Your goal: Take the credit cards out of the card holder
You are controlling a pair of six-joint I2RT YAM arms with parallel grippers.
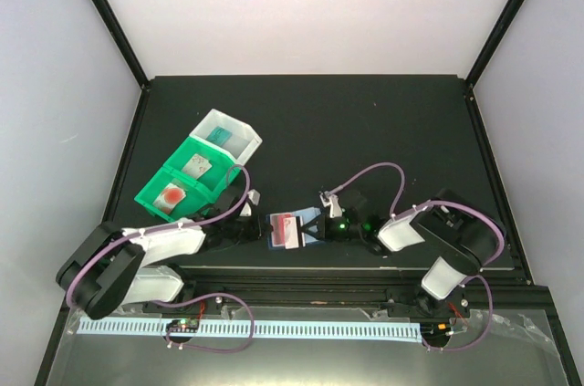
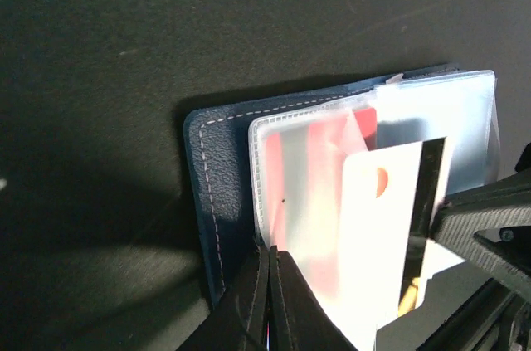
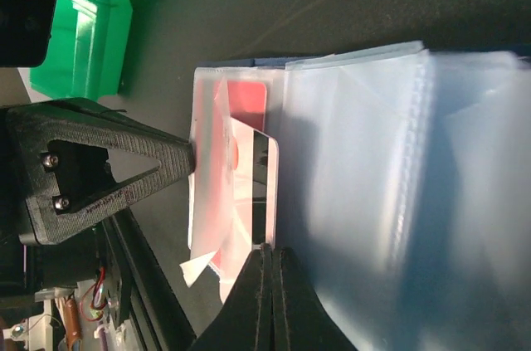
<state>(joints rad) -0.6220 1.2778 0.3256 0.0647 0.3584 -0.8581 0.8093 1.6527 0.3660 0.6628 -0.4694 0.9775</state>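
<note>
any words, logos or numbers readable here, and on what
None can be read.
white card: black stripe, orange spot, no legible print.
red card: no print visible.
card holder: no brand visible.
green bin: marks on its contents too small to read.

White shells over black joints on left arm [image 1: 173, 242] and right arm [image 1: 401, 233], purple cables [image 1: 379, 166] looping; a black triangular finger [image 3: 99, 173] at nine o'clock shows two screws [image 3: 51, 162].

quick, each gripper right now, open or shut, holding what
left gripper: shut on the edge of the navy-blue folding card holder.
right gripper: shut on the pale white plastic card with a black stripe.
</note>
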